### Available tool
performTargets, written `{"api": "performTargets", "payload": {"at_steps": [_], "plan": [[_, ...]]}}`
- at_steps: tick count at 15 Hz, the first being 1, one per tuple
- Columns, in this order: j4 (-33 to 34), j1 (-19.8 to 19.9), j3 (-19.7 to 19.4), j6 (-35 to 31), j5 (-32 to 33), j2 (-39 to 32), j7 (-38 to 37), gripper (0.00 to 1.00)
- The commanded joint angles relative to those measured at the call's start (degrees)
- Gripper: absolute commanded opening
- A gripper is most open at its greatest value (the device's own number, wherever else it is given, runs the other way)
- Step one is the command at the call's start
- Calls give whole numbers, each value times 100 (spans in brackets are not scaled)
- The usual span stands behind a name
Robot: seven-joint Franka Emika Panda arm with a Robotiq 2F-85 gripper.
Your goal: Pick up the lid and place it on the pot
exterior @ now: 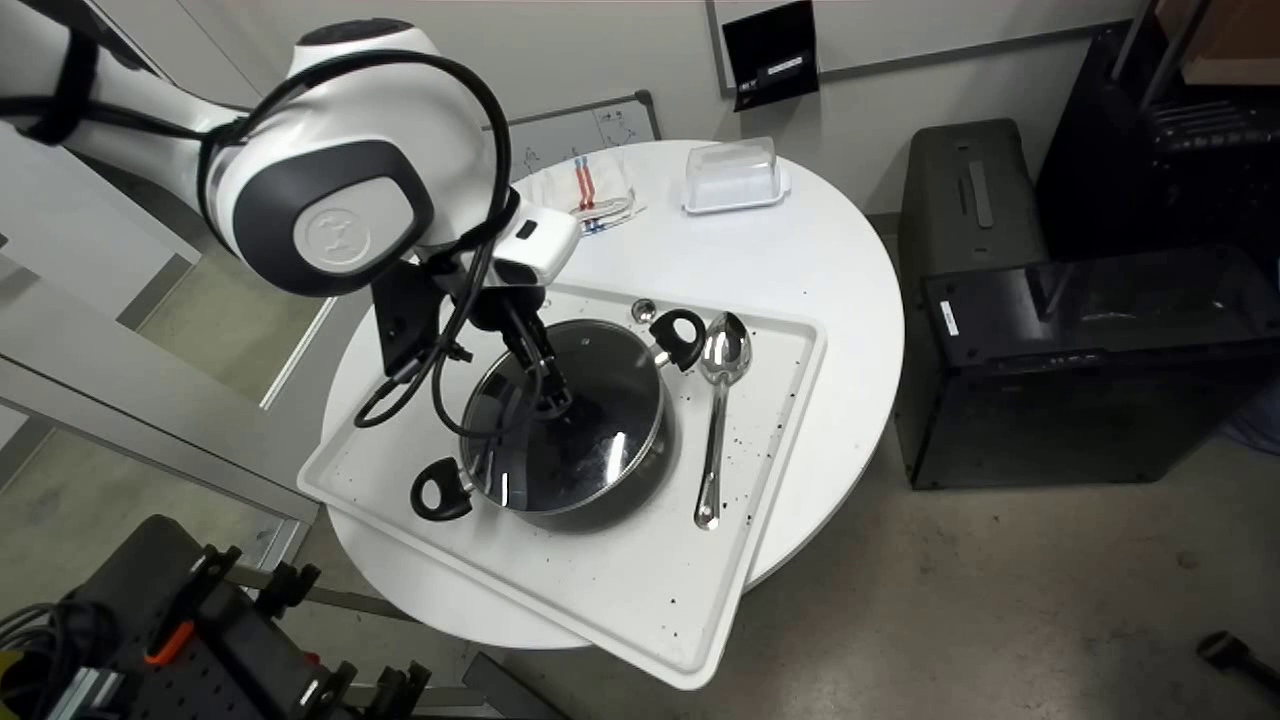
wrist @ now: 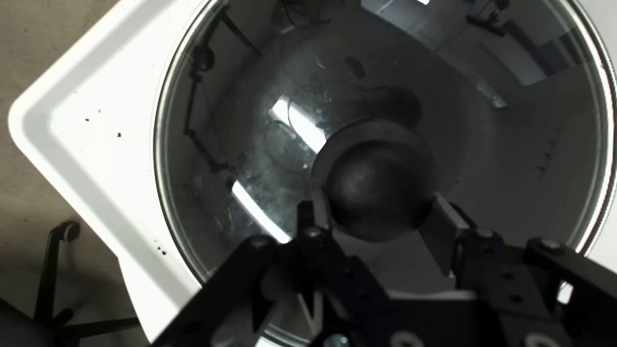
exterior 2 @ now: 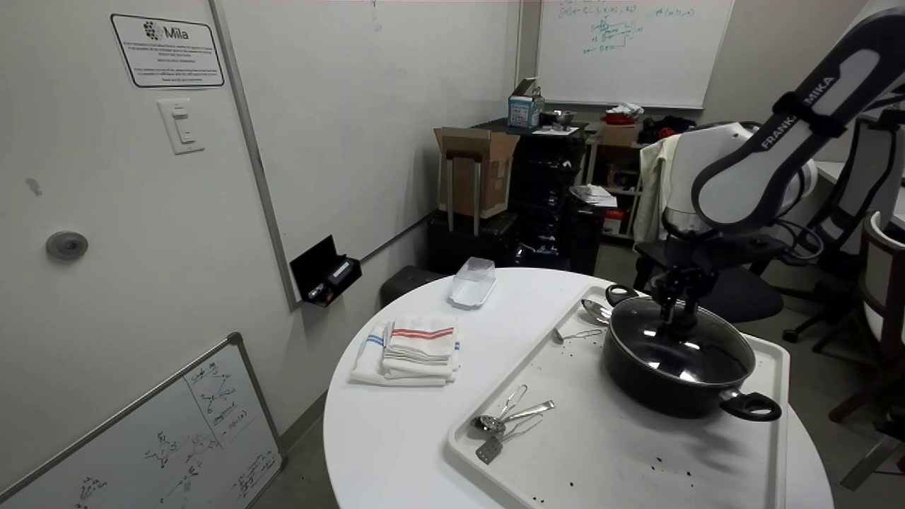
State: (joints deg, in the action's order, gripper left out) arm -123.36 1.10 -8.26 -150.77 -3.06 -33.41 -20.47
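Note:
The lid (exterior: 612, 385) is a round dark-tinted glass disc with a metal rim. It sits on top of the black pot (exterior: 648, 488), and its rim lines up with the pot's rim in both exterior views, at the lid (exterior 2: 714, 346) and the pot (exterior 2: 650, 387). In the wrist view the lid (wrist: 385, 86) fills most of the picture and hides the pot below. My gripper (wrist: 378, 202) has one finger on each side of the lid's dark round knob and both appear to touch it. The gripper shows at the lid's centre in the exterior views (exterior: 553, 402) (exterior 2: 679, 307).
The pot stands on a white tray (exterior: 725, 590) on a round white table (exterior: 850, 270). A large metal spoon (exterior: 715, 430) lies beside the pot. Several small utensils (exterior 2: 505, 424) lie at the tray's edge. Folded towels (exterior 2: 421, 350) and a clear-lidded container (exterior 2: 472, 284) are on the table.

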Motion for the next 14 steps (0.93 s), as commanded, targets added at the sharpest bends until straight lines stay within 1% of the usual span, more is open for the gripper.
{"api": "performTargets", "payload": {"at_steps": [1, 8, 9, 11, 13, 14], "plan": [[25, -1, 47, 68, -145, 29, 59, 24], [14, 9, 76, 0, -144, -20, 107, 24], [7, 16, 86, -3, -152, -15, 118, 72], [-12, 16, 93, -21, -154, 12, 124, 80], [-40, 12, 105, -35, -150, 57, 137, 94], [-60, 11, 118, -42, -151, 88, 149, 98]]}}
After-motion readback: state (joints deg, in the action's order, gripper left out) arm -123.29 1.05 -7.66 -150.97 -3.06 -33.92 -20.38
